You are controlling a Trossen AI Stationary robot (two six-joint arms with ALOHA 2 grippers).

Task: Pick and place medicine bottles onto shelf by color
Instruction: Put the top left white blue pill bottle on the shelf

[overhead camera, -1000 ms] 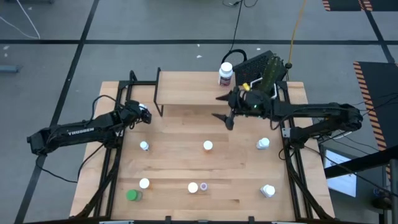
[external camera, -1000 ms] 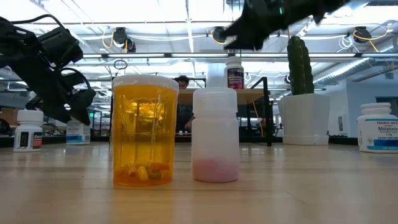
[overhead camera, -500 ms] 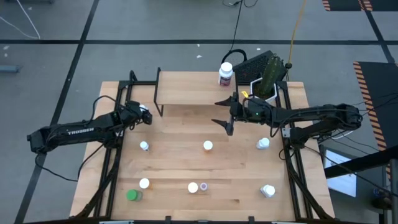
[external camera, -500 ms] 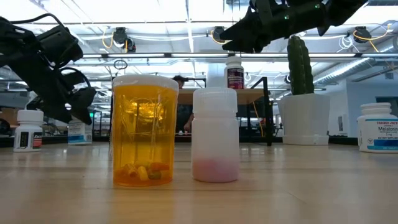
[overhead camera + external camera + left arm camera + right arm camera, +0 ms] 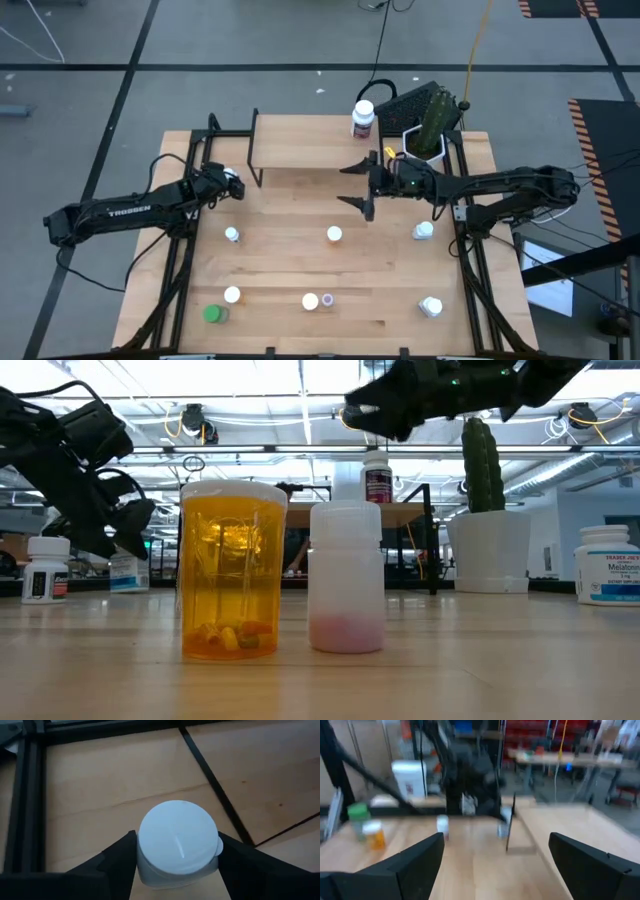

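Note:
My left gripper (image 5: 231,183) stands near the shelf's left front leg, shut on a white-capped bottle (image 5: 176,840). The shelf (image 5: 305,141) is a light-wood board on black legs at the far side; one white bottle with a dark label (image 5: 362,118) stands on its right end. My right gripper (image 5: 357,186) hangs open in front of the shelf's right end and holds nothing. Several bottles stand upright on the table: white-capped ones (image 5: 232,234) (image 5: 334,234) (image 5: 424,231) (image 5: 431,306), an orange one (image 5: 230,570), a tiny one with pink contents (image 5: 347,575) and a green one (image 5: 213,314). My left gripper pinches the white bottle's body just under its cap (image 5: 150,872) between the two fingers, one on each side. The fingers come in at a slant, pointing partly downward. The bottle stands upright in the hold; its base is hidden by the cap.
A cactus in a white pot (image 5: 427,122) and a black flat object (image 5: 412,100) sit beyond the shelf's right end. Black frame rails (image 5: 176,260) run along both table sides. Bare wood lies between the bottle rows in the table's middle (image 5: 330,265).
My right gripper has drifted a little from the shelf's front edge toward the table's near edge, staying open and high above the table. The left arm and all bottles have kept still.

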